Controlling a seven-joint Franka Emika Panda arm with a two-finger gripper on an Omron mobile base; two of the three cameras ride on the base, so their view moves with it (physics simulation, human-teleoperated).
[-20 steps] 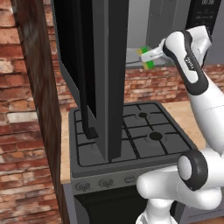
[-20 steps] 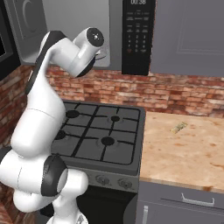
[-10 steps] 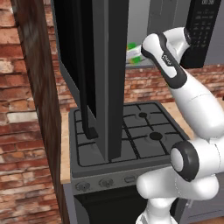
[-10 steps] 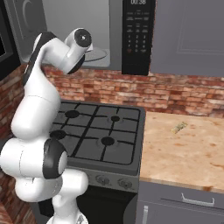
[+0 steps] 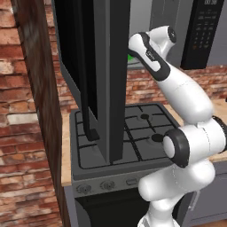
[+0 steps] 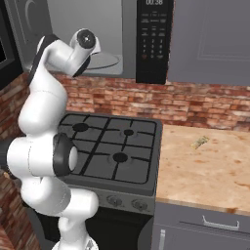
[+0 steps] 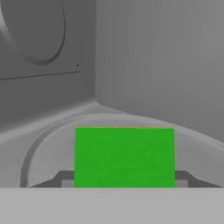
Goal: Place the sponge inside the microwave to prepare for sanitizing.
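The microwave (image 6: 88,19) hangs above the stove, its dark glass door (image 5: 106,66) swung wide open and its black keypad panel (image 6: 152,39) on the right. My gripper (image 7: 124,181) is inside the light grey cavity, shut on the green sponge (image 7: 124,157). The sponge hangs just over the round turntable (image 7: 48,135); whether it touches the turntable cannot be told. In the left base view a sliver of the sponge (image 5: 130,56) peeks out between the door's edge and my wrist. In the right base view my wrist covers the cavity's left part beside the turntable (image 6: 108,61).
The open door juts far out over the black gas stove (image 6: 112,146) and hides much of the cavity from the left. A brick wall (image 5: 31,111) stands close on the left. A stone counter (image 6: 210,171) with a tiny pale object (image 6: 199,142) lies to the right.
The hand has carried the sponge leftward and deeper into the microwave's cavity, so that the door's edge now hides most of it.
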